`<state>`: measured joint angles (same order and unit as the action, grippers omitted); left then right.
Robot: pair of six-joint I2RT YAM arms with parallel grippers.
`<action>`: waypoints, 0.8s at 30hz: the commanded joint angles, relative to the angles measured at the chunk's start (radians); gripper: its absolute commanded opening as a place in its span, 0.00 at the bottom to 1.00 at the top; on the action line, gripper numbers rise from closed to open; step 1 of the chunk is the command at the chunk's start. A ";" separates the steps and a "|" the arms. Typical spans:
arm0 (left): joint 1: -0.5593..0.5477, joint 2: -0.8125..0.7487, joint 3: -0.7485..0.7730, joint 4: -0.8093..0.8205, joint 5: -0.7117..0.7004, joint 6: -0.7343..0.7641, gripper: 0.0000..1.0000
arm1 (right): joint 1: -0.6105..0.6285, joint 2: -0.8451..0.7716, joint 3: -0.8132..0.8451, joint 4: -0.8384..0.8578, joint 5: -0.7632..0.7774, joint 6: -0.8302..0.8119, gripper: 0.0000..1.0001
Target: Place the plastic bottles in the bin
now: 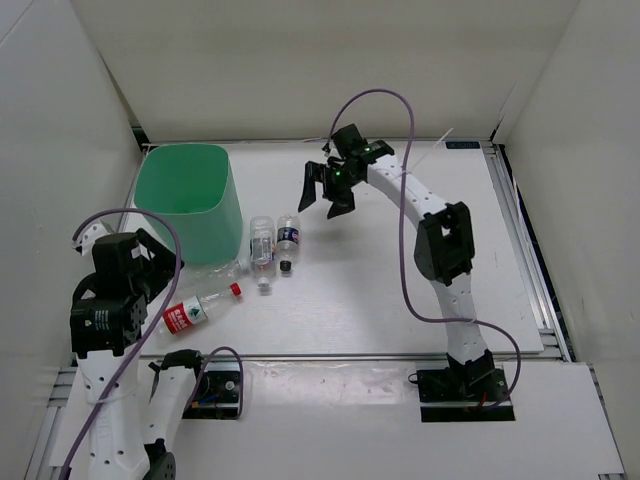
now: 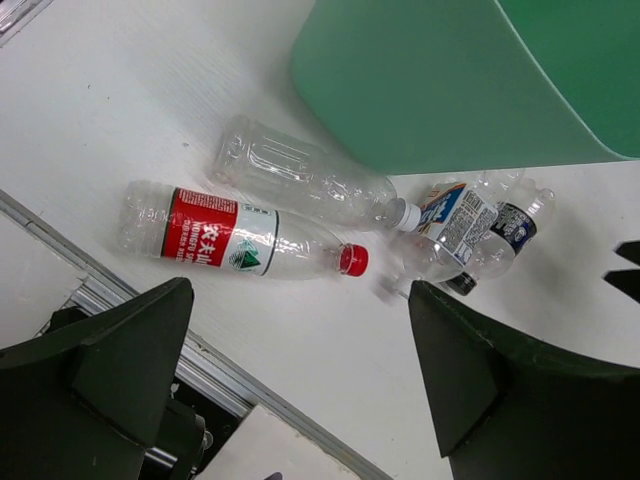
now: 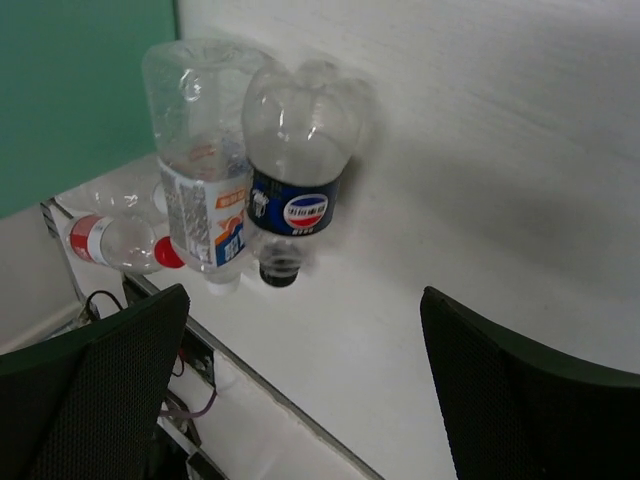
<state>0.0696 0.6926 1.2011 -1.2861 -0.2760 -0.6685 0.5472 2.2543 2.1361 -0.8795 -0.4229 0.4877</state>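
The mint-green bin stands at the back left. Four clear plastic bottles lie on the white table in front of it. The red-labelled, red-capped bottle lies nearest my left arm. A plain bottle lies against the bin's foot. An orange-and-blue-labelled bottle and a blue-labelled, dark-capped bottle lie side by side. My left gripper is open and empty, above and short of the red-labelled bottle. My right gripper is open and empty, raised to the right of the blue-labelled bottle.
White walls enclose the table on three sides. A metal rail runs along the table's near edge. Purple cables loop from both arms. In the left wrist view the bin's wall rises just behind the plain bottle.
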 commanded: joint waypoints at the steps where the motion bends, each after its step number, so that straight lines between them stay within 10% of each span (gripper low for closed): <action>1: -0.002 0.015 0.040 -0.013 0.012 0.026 1.00 | -0.001 0.062 0.090 0.060 -0.094 0.009 1.00; 19: -0.002 0.076 0.049 -0.044 -0.017 -0.029 1.00 | 0.062 0.312 0.157 0.169 -0.275 0.104 1.00; 24: -0.002 0.094 0.058 -0.044 -0.017 -0.029 1.00 | 0.051 0.271 0.088 0.169 -0.241 0.117 0.78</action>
<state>0.0696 0.7769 1.2282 -1.3254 -0.2764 -0.6933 0.6155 2.5649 2.2410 -0.7319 -0.6544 0.5957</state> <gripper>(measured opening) 1.000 0.801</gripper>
